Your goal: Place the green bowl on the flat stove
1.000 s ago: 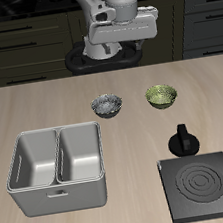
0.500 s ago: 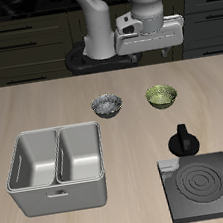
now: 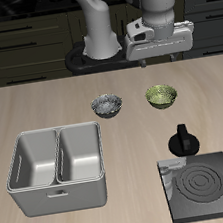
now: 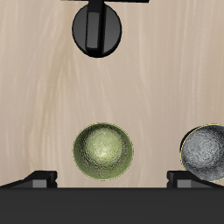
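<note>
Since a second ago I have swung the arm sideways, so the gripper [image 3: 158, 64] has travelled from above the gap between the two bowls to a spot over the green bowl [image 3: 161, 97], and it sits a little lower than before. The wrist points straight down, with the hand's pale body held level high above the table [image 3: 52, 102], well clear of the bowl. My wrist view looks straight down on the green bowl [image 4: 103, 151], which lies between the two dark fingertips [image 4: 41, 180], so the fingers are spread wide and hold nothing. The green bowl rests upright on the wood, toward the back of the table, beside the grey speckled bowl [image 3: 108, 105] and apart from it. Nearer the front edge stands the black knobbed object [image 3: 181, 141], and just in front of that lies the flat stove [image 3: 203, 186], bare, well apart from the green bowl. The double-compartment metal bin [image 3: 56, 167] sits on the other side.
</note>
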